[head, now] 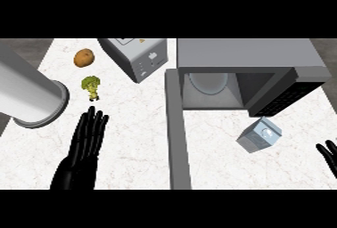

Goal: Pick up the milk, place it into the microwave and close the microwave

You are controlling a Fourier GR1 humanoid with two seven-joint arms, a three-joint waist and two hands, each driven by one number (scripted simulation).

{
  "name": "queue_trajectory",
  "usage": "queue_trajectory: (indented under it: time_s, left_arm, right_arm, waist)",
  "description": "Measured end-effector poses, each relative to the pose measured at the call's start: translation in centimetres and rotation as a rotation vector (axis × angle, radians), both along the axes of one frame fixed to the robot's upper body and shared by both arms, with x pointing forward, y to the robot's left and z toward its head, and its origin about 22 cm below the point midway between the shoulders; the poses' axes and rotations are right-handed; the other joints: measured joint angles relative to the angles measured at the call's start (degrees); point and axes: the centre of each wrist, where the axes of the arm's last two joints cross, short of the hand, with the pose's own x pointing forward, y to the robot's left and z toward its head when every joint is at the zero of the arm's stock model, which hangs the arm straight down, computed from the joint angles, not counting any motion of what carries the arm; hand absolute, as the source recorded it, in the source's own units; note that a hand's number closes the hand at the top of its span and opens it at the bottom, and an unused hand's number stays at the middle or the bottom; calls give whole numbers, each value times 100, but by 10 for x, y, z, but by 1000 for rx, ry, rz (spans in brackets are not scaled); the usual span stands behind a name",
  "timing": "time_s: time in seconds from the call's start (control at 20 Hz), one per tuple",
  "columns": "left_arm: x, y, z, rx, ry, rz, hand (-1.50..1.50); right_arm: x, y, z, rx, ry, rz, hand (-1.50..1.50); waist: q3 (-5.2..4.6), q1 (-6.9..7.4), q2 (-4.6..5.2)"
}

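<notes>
cylinder [30, 95]: big grey, far left of microwave, standing upright at counter's left edge
left hand [84, 144]: flat, fingers straight and spread, holding nothing; left of microwave door, below broccoli
potato [84, 57]: far left of microwave, near counter's back
broccoli [91, 86]: left of microwave, just below potato
toaster [137, 57]: just left of microwave, angled
microwave [250, 58]: open, round plate inside, door [176, 133] swung out toward the view's lower edge
milk [259, 135]: on counter in front of microwave's right side, untouched, tilted
right hand [328, 155]: only fingertips show at right edge, straight, holding nothing; right of milk, apart
</notes>
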Motion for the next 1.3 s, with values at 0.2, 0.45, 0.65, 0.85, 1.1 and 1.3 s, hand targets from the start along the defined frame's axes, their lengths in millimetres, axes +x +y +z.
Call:
queue_trajectory:
  time_s: [0.2, 0.45, 0.65, 0.85, 1.1, 1.3]
  left_arm:
    - [-7, -14, -8, -9, -2, 8, -150]
    - [-14, -22, -16, -8, -1, 18, -150]
    - [-17, -27, -22, -17, 8, -2, -150]
    - [-21, -23, -23, -29, 21, -17, -150]
    - [-31, -11, -29, -36, 35, -26, -150]
    - [-32, 2, -30, -40, 36, -26, -150]
  right_arm:
    - [2, -2, -18, -21, 0, -14, -150]
    - [14, 1, -41, -31, 1, -56, -150]
    - [29, -3, -58, -29, 11, -74, -150]
    - [42, -8, -81, -43, 17, -89, -150]
    - [63, -4, -100, -69, 18, -113, -150]
    - [79, -1, -122, -102, 12, -141, -150]
  waist:
    - [1, 11, 1]
    - [0, 24, 2]
    - [1, 31, 5]
    - [1, 40, 6]
    - [1, 51, 8]
    - [1, 60, 11]
